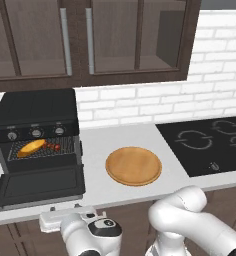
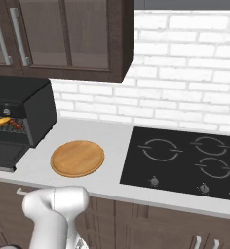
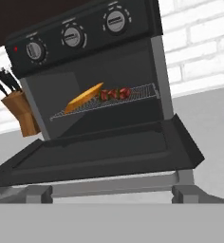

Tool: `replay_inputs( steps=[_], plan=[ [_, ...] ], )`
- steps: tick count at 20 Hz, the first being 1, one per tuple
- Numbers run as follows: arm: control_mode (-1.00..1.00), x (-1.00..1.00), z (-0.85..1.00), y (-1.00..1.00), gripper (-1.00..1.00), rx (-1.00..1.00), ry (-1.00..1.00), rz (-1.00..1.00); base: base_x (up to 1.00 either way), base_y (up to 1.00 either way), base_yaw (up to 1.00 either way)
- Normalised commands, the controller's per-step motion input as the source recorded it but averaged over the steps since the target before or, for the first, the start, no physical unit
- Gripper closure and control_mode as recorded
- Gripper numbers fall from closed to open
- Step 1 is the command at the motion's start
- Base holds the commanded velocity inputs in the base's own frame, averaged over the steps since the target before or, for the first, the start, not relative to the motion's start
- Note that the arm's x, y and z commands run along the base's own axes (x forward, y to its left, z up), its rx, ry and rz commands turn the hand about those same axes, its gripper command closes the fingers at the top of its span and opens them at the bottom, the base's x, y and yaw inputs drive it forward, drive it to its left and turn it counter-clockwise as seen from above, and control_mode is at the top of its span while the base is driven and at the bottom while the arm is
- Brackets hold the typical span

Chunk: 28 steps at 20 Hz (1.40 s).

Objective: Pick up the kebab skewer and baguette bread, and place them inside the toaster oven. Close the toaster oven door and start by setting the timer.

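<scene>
At the left of the frame, the toaster oven (image 1: 35, 120) is black, with silver knobs and a small red light. On its grey wire rack (image 3: 104, 102) lie the golden-orange baguette bread (image 3: 84, 98) and the dark red and brown kebab skewer (image 3: 115, 93). The toaster oven door (image 1: 40, 186) is black. A tan wooden plate (image 1: 134, 166) sits on the pale grey bench (image 1: 95, 145). The black cooktop (image 2: 185, 163) bears grey ring marks. The wall (image 1: 190, 90) is white brick; the cabinets (image 1: 90, 40) are dark brown.

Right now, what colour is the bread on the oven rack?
Golden orange bread; clearest in the hand view.
</scene>
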Motion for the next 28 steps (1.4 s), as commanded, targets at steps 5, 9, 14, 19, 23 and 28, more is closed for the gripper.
replay_inputs(
  steps=[5,9,14,19,23,28],
  plan=[
    [-1.0,0.0,-0.15,0.01,-1.0,0.0,-0.01,0.0,0.0,0.0,0.0],
    [-1.0,0.0,0.0,0.0,-1.0,0.02,-0.02,0.0,0.0,0.0,0.0],
    [-1.0,0.09,0.0,0.0,-1.0,0.02,0.0,0.0,0.0,0.0,0.0],
    [-1.0,0.22,0.0,0.0,-1.0,0.02,0.0,0.0,0.0,0.0,0.0],
    [-1.0,0.24,-0.01,0.0,-1.0,0.0,0.0,0.0,0.0,0.0,0.0],
    [-1.0,0.11,-0.24,0.0,-1.0,0.0,0.0,0.0,0.0,0.0,0.0]
  ],
)
